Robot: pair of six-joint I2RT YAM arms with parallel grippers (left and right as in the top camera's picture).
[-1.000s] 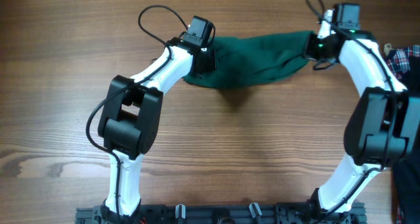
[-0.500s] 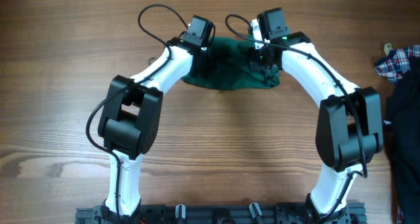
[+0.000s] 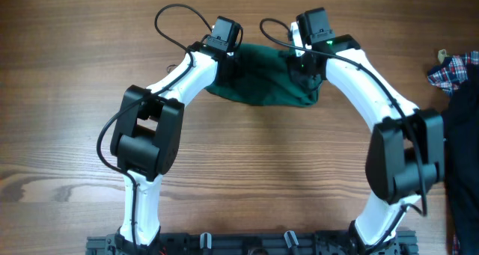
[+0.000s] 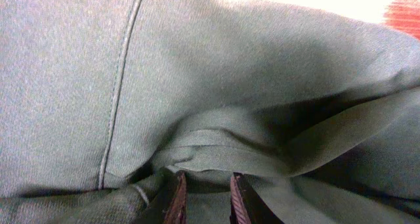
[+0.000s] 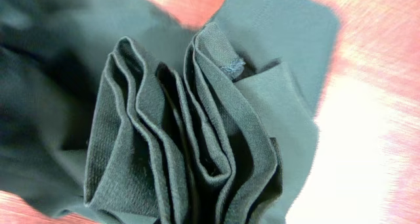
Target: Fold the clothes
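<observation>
Item one, the dark green fabric garment (image 3: 262, 79): you will find it at the far middle of the brown wood-grain table (image 3: 247, 173), bunched into a short band that spans from one arm's tip to the other, with its lower edge sagging toward you. Item two, the left gripper (image 3: 224, 59): it sits on the garment's left end. In the left wrist view (image 4: 205, 201) its two brown fingers (image 4: 176, 199) stand close together, only a narrow gap between them, and the green cloth lies beneath them; a stitched seam runs up the flat fabric beyond. Item three, the right gripper (image 3: 305, 66): it sits on the garment's right end. Its wrist view shows the cloth gathered into several tight upright pleats in the middle of the frame, the fingers hidden behind them, so you cannot tell how far its jaws stand apart. Item four, a red, white and blue plaid cloth (image 3: 455, 66) lies at the table's right edge, well apart from the garment, just beside a black fabric (image 3: 464, 128).
</observation>
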